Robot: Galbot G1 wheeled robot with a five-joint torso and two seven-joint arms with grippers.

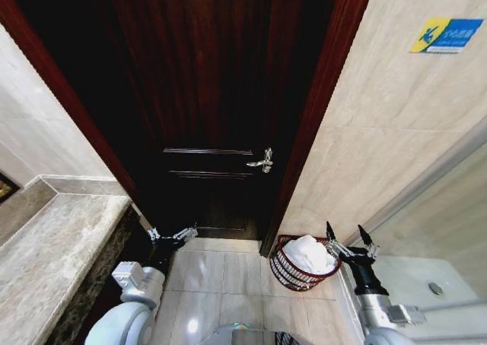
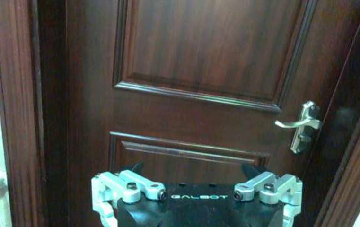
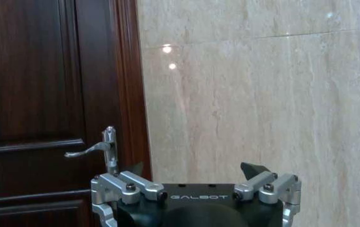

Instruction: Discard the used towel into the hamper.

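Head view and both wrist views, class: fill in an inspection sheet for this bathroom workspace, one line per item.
Surface: tiled floor, bare in front of the door.
Job's things: hamper by the door frame, white towel inside.
Clutter: nothing seen.
Grippers: left gripper low before the door, jaws open, empty; right gripper beside the hamper, jaws open, empty.
Cables: nothing seen.
Surroundings: dark wooden door, handle, stone counter, sign.

Tile floor (image 1: 221,273) w/ hamper (image 1: 293,273).
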